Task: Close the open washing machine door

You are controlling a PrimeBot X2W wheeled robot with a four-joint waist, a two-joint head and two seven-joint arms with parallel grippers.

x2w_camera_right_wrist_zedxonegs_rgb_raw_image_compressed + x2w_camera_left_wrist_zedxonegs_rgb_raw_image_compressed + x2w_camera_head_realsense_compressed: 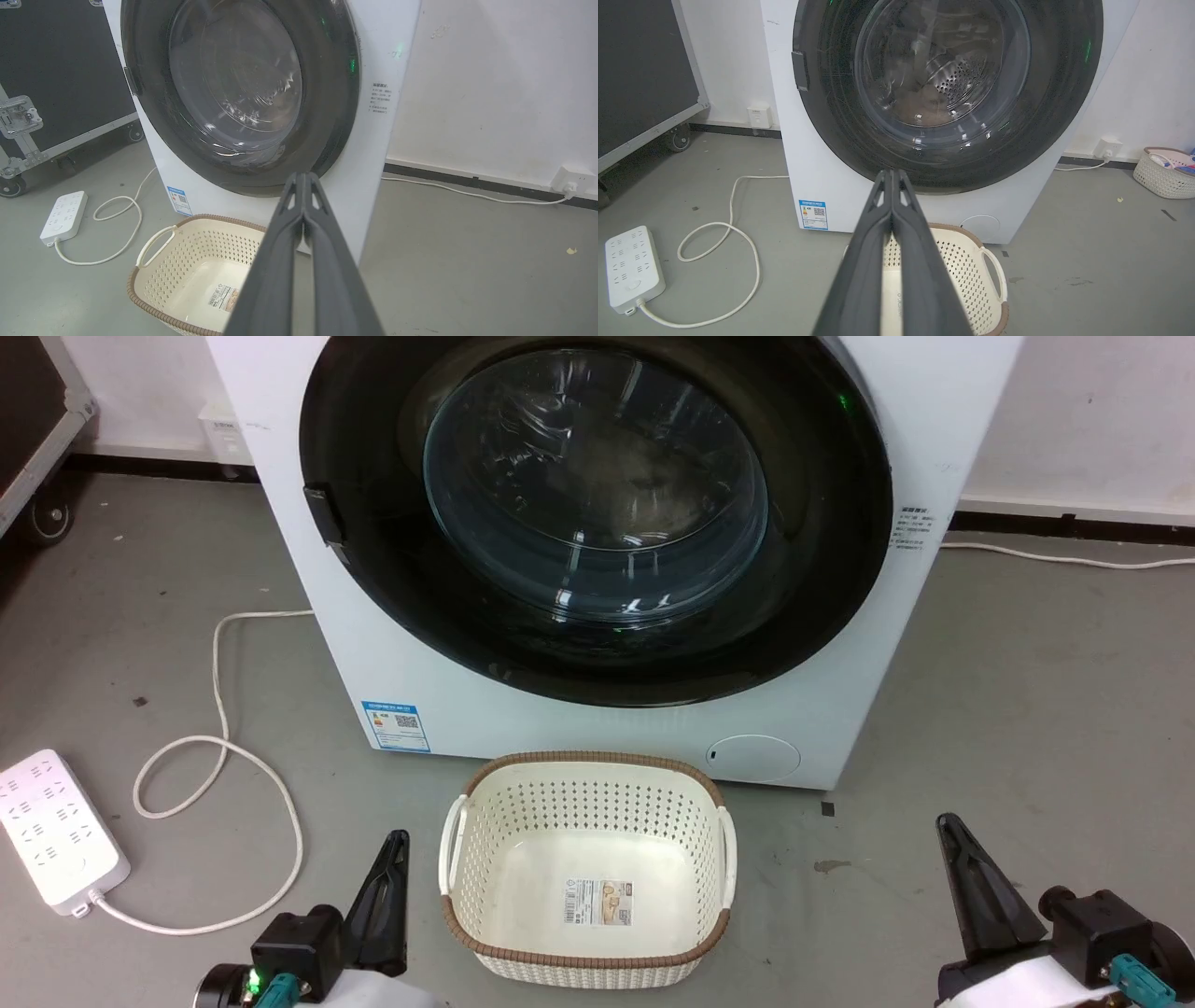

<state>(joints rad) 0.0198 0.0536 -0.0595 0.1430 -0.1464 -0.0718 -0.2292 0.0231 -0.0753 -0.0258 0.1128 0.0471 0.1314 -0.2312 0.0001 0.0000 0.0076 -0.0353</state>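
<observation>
The washing machine door (597,504) is sitting flush against the front of the washing machine (485,700), in the upper centre of the head frame, so the closing is looking complete. The left gripper (399,845) is hanging at the lower left and the right gripper (948,826) at the lower right. Both are showing fingers pressed together, holding nothing. The door is lying ahead of and above both tips, well apart, with the basket (588,762) sitting between them. Neither arm is looking clearly nearer.
</observation>
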